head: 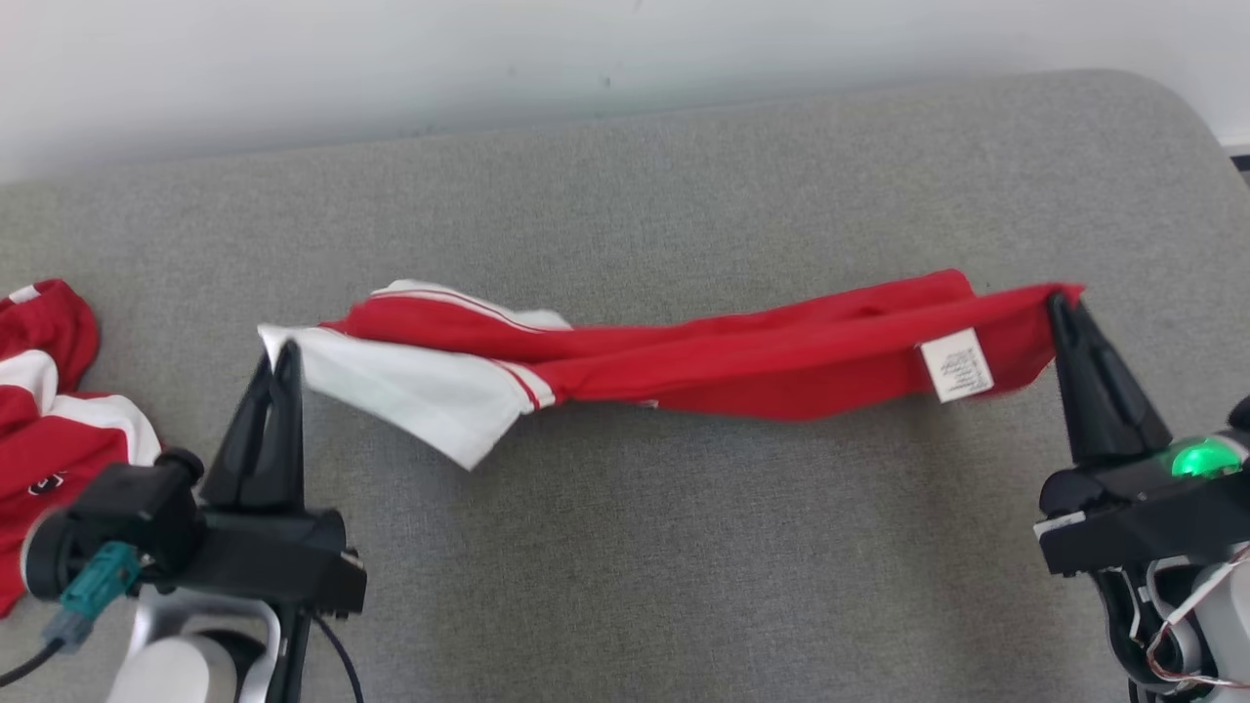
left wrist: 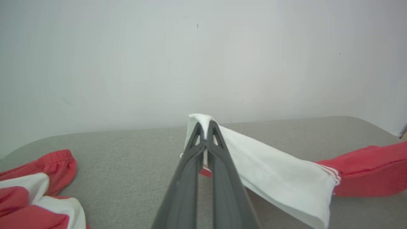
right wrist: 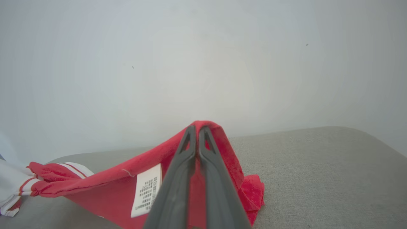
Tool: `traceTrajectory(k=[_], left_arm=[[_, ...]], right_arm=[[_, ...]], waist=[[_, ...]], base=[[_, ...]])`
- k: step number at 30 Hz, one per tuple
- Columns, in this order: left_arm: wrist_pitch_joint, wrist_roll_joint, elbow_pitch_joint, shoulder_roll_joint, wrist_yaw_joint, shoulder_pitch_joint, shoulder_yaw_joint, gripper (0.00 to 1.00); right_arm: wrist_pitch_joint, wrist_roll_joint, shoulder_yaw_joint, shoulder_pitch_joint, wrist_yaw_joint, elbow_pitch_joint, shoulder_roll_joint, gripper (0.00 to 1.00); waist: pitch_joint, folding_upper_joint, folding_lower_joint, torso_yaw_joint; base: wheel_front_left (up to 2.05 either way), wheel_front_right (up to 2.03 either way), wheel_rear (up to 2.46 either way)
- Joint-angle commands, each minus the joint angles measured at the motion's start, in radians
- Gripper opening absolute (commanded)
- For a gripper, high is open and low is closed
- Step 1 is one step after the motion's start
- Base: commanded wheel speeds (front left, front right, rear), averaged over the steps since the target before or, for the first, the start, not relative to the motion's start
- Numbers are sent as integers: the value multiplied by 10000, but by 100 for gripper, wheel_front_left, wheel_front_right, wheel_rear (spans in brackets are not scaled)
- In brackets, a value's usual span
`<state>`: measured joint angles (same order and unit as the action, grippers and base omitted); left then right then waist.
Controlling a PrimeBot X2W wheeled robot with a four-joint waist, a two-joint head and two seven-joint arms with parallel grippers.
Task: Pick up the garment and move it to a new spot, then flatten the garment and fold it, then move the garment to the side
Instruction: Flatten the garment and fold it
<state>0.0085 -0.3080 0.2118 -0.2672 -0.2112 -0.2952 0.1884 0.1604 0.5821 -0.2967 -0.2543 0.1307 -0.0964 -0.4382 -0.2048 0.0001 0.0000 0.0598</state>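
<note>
2 garments here, 2 grippers, 1 label. The garment (head: 742, 366) being worked is strung btwn the grippers over the grey cushion (head: 625, 566), roughly mid-cushion. Its long axis runs left-right across the head view, w/ the right end a bit farther back. White end is to the robot's left, red end to its right. It's bunched into a long, loose band: mostly red, w/ a white panel edged in thin red stripes at the left end, hanging in a slack point. The white label (head: 957, 364), small print on it, sits near the right end. Left gripper (head: 278, 350): jaws pinched tight on the white corner. Right gripper (head: 1060, 301): jaws tight on the red corner, green light (head: 1199, 457) on its body. The 2nd garment (head: 49, 410), also red & white, lies crumpled at the cushion's left edge, well apart. Pale wall (head: 391, 59) behind.
</note>
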Motion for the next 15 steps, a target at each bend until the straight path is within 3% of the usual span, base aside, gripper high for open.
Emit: traceTrajectory(k=[1, 15], left_arm=[[-61, 184, 289, -72, -75, -214, -23, 0], [-31, 1072, 2635, -269, -308, -1158, 215, 0]], right_arm=[[100, -104, 115, -74, 1, -217, 81, 0], [-282, -758, 946, -406, 1, -2151, 320, 0]], waist=[[169, -1, 0, 13], [551, -1, 0, 10]], base=[[0, 0, 0], [0, 0, 0]])
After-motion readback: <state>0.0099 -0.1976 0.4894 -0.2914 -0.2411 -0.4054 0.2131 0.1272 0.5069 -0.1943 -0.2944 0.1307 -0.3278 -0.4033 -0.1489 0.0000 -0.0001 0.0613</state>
